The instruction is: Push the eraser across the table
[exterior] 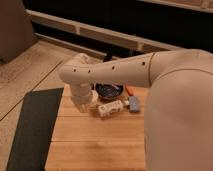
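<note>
- Eraser, a white block with dark marks on its side, lies slightly askew on the counter, towards the far edge.
- The claw sits well above the counter, in view just beside the eraser's left end, under the cream arm; I cannot tell whether it is apart or together.
- A blue-grey block lies just right of the eraser, with a dark round dish behind it.
- A dark grey mat lies left of the counter.
</note>
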